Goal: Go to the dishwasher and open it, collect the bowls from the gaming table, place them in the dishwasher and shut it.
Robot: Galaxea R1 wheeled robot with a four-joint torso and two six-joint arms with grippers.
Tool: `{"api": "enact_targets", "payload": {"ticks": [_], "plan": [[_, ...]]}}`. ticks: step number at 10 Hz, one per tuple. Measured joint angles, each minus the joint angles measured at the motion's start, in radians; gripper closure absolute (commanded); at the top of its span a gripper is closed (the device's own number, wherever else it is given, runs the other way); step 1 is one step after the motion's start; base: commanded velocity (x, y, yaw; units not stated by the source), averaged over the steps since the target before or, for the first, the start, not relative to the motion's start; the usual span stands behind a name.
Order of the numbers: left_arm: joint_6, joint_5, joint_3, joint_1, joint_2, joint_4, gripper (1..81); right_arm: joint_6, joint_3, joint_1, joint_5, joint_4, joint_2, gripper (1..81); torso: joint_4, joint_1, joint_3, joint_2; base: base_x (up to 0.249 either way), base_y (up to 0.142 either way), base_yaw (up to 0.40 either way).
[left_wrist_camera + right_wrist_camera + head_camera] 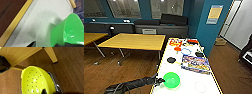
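Head view showed me one long white gaming table [190, 78] with a yellow rim. My left arm came in from the side, and its claw, the left gripper [163, 80], was open at the rim of one green bowl [171, 80]. That bowl was near the table's near left corner, close to the left edge. I could not tell if it was resting on the top or just above it.

On the same table I counted one bright game box [195, 64] by the right edge, about halfway along. One flat black disc [171, 59] lay near the left edge, and a second black disc [199, 54] lay close to the right edge. One blue ring [186, 51] sat between them, further back. At the far end there was a small heap of red and orange game pieces [176, 44], too blurred for me to count.

One yellow wooden table [134, 41] stood beside the gaming table, on the brown floor.

In the left wrist view the green bowl [68, 31] showed large over the white dotted top.

In the right wrist view one yellow-green bowl [35, 81] with small holes was held over the brown floor [70, 70], gripped by the right gripper [44, 91] at its rim.
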Motion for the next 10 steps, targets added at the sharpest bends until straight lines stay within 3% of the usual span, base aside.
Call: {"api": "enact_targets", "payload": {"ticks": [1, 2, 5, 7, 10], "plan": [[-0.007, -0.005, -0.006, 0.011, 0.008, 0.007, 81.1, 0.000, -0.002, 0.002, 0.000, 0.000, 0.000, 81.1, 0.000, 0.000, 0.000, 0.000, 0.000, 0.000, 0.000], [-0.003, -0.032, 0.003, 0.011, 0.015, 0.024, 81.1, 0.001, -0.009, 0.006, -0.002, -0.001, 0.000, 81.1, 0.000, 0.000, 0.000, 0.000, 0.000, 0.000, 0.000], [0.001, -0.007, 0.054, 0.017, 0.003, 0.064, 81.1, 0.005, -0.033, 0.009, -0.003, -0.003, 0.013, 81.1, 0.000, 0.000, 0.000, 0.000, 0.000, 0.000, 0.000], [0.002, 0.031, 0.167, 0.030, -0.037, 0.081, 81.1, 0.012, -0.034, 0.009, -0.004, -0.008, 0.016, 81.1, 0.000, 0.000, 0.000, 0.000, 0.000, 0.000, 0.000], [0.004, 0.045, 0.418, -0.007, -0.173, 0.095, 81.1, 0.041, -0.032, -0.001, -0.002, -0.037, 0.009, 81.1, 0.000, 0.000, 0.000, 0.000, 0.000, 0.000, 0.000]]}}
